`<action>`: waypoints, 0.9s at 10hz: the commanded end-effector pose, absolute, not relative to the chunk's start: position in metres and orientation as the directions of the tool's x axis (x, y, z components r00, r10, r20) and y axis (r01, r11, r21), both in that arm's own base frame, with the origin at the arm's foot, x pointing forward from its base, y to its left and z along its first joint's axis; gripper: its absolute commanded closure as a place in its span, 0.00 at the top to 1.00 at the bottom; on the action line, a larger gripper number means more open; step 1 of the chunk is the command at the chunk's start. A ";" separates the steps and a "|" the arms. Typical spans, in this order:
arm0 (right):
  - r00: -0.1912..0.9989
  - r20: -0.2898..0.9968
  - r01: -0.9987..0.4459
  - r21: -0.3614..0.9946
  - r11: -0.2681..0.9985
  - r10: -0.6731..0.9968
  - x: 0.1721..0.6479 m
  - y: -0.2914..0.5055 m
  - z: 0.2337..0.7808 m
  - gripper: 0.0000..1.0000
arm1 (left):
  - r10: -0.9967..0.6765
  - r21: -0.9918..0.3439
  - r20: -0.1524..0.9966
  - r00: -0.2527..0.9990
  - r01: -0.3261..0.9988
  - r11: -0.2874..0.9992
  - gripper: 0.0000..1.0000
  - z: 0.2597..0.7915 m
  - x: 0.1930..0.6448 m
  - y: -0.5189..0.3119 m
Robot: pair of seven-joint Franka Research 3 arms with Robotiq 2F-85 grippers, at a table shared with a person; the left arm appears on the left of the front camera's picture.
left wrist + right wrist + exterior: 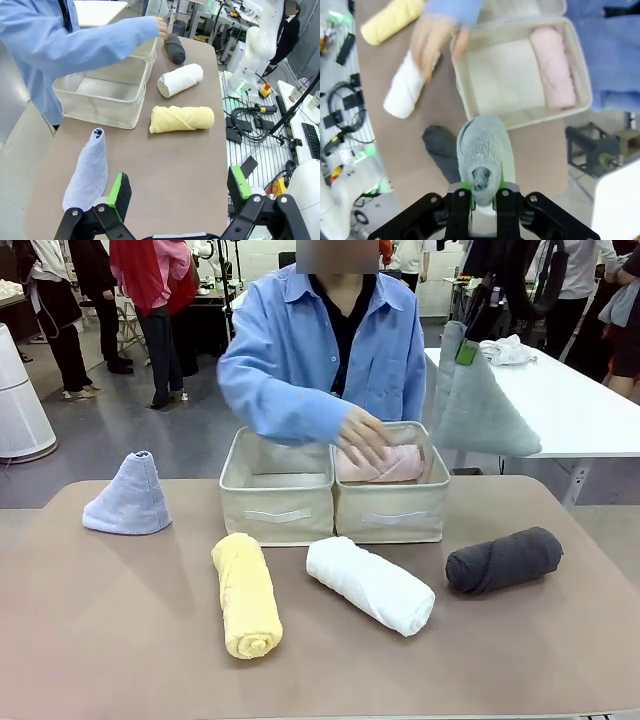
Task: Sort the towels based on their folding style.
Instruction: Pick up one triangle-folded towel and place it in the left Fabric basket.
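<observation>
While the left end effector [179,190] gapes empty, the right end effector [482,196], seen from its wrist, pinches the grey-green cone [482,150].

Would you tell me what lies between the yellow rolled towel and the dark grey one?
The white rolled towel lies between the yellow rolled towel and the dark grey rolled towel, as the front view shows.

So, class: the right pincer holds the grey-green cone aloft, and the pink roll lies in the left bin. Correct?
No: the front view shows the pink roll in the right bin. The right pincer does hold the grey-green cone aloft.
</observation>
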State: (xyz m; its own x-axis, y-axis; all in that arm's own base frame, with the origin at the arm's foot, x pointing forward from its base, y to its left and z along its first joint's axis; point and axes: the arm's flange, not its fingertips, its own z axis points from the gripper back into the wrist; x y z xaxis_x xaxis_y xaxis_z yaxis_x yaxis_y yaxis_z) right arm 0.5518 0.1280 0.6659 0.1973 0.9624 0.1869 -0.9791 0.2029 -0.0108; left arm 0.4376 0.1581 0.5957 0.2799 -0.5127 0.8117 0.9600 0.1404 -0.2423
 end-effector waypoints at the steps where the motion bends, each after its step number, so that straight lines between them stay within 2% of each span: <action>1: 0.234 0.026 -0.972 -0.002 0.234 0.972 0.537 0.094 0.680 0.17 | -0.510 -0.236 0.813 0.280 0.960 0.150 1.00 0.598 0.437 0.157; 2: 0.340 -0.024 -0.939 -0.064 0.338 0.940 0.497 0.030 0.700 0.17 | -0.510 -0.236 0.813 0.280 0.960 0.150 1.00 0.598 0.437 0.157; 3: 0.455 -0.009 -0.887 -0.091 0.452 0.890 0.453 -0.023 0.711 0.17 | -0.510 -0.236 0.813 0.280 0.960 0.150 1.00 0.598 0.437 0.157; 4: 0.513 0.025 -0.853 -0.094 0.513 0.858 0.420 -0.053 0.711 0.17 | -0.510 -0.236 0.813 0.280 0.960 0.150 1.00 0.598 0.437 0.157; 9: 0.509 0.183 -0.839 -0.114 0.533 0.841 0.381 -0.096 0.702 0.17 | -0.510 -0.236 0.813 0.280 0.960 0.150 1.00 0.598 0.437 0.157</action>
